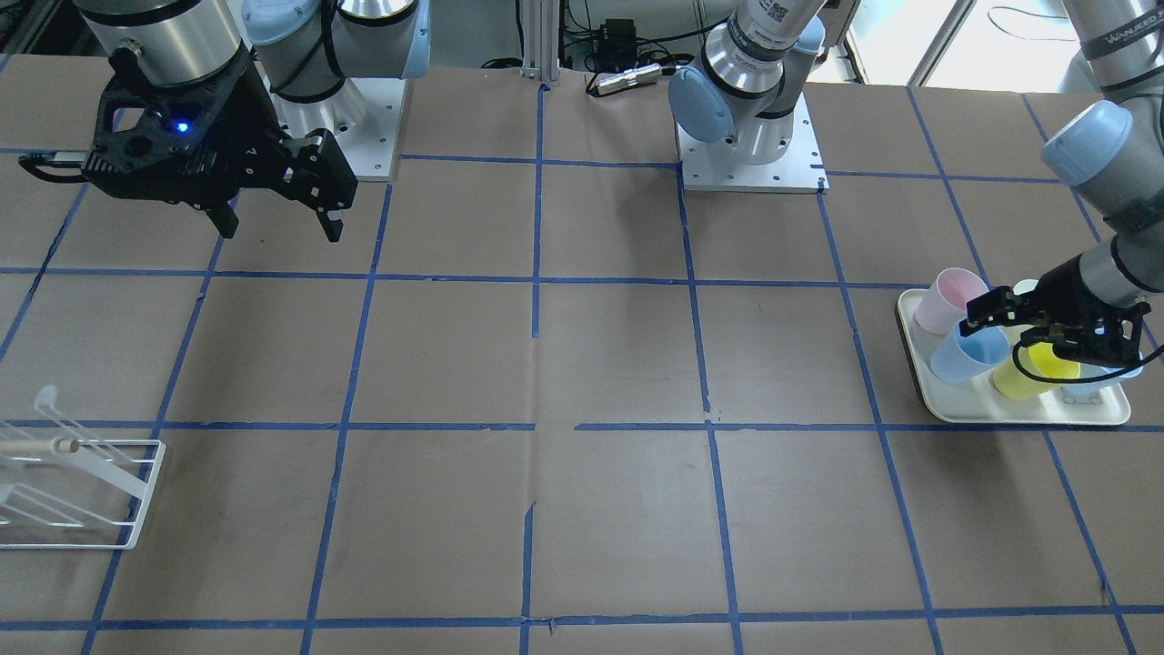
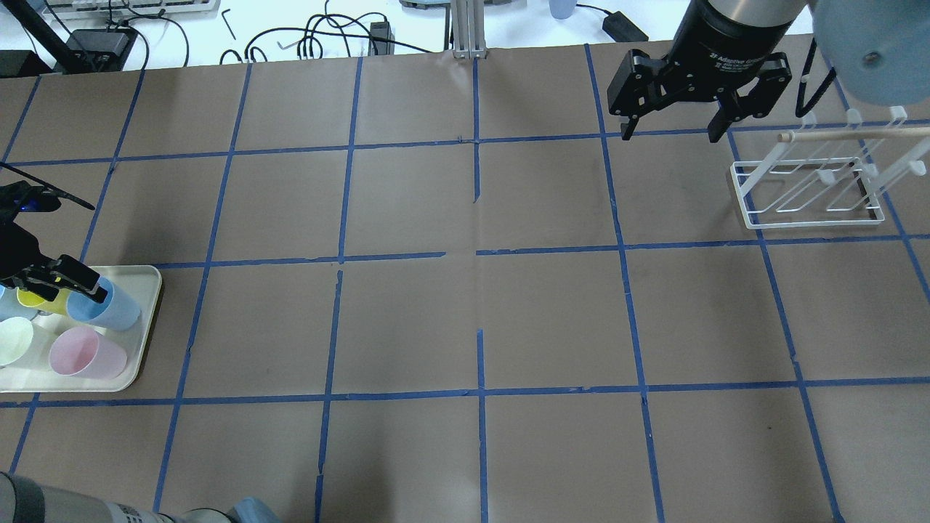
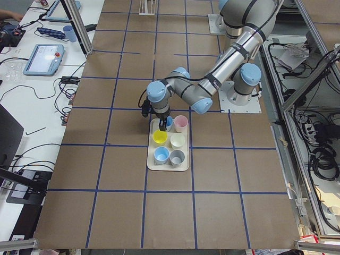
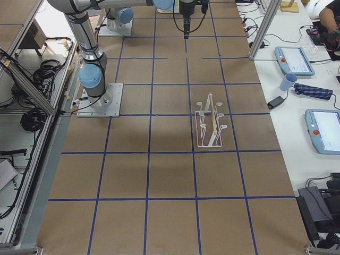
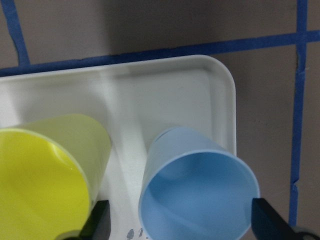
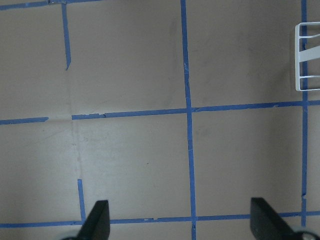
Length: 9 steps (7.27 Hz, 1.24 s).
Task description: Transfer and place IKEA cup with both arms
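Note:
The IKEA cup is a pale blue tumbler that stands upright at the corner of a white tray, beside a yellow cup. My left gripper is open, with its fingers on either side of the blue cup's rim and not closed on it. In the overhead view the left gripper is over the blue cup. From the front, the left gripper hovers over that cup. My right gripper is open and empty, held above the table, far from the tray.
The tray also holds a pink cup, a pale green cup, a second blue cup and a grey cup. A white wire rack with a wooden rod stands near the right gripper.

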{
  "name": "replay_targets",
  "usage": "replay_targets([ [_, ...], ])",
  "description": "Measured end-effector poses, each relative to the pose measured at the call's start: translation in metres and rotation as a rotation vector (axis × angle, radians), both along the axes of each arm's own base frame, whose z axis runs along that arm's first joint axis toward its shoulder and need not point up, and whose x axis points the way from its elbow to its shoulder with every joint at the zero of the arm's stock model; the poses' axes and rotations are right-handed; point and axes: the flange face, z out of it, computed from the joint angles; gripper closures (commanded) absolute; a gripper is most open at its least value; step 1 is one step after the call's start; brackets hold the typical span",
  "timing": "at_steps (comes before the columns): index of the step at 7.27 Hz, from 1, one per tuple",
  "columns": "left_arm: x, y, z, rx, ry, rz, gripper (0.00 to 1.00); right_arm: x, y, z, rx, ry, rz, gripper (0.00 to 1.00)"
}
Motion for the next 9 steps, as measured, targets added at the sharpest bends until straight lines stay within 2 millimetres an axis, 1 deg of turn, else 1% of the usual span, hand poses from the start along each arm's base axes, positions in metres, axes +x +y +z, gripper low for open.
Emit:
replay_targets([
  [1,-0.004,0.003,0.01,-0.003,-0.001,0.0,0.0,-0.001,0.0,0.0,-0.003,0.006,0.016,0.0],
  [2,-0.01,0.004,0.024,-0.015,-0.008,0.003,0.0,-0.001,-0.001,0.001,-0.009,0.009,0.023,0.0],
  [3,-0.025,0.002,0.045,-0.036,-0.026,0.002,0.0,-0.001,-0.001,0.001,-0.013,0.011,0.026,0.0],
  [4,-0.057,-0.008,0.077,-0.055,-0.048,0.005,0.0,-0.001,-0.001,0.001,-0.016,0.012,0.026,0.0],
  [5,-0.101,-0.021,0.113,-0.066,-0.067,0.031,0.0,-0.001,-0.001,0.001,-0.016,0.013,0.026,0.0],
  [6,-0.151,-0.034,0.148,-0.074,-0.082,0.07,0.0,-0.001,-0.001,0.001,-0.017,0.013,0.026,0.0],
  [7,-0.204,-0.043,0.179,-0.079,-0.094,0.114,0.0,-0.001,-0.002,0.001,-0.017,0.013,0.027,0.0],
  [8,-0.256,-0.047,0.202,-0.085,-0.103,0.153,0.0,-0.001,-0.002,0.001,-0.017,0.013,0.027,0.0],
  [9,-0.307,-0.044,0.218,-0.093,-0.101,0.179,0.0,-0.001,-0.002,0.001,-0.017,0.012,0.027,0.0],
])
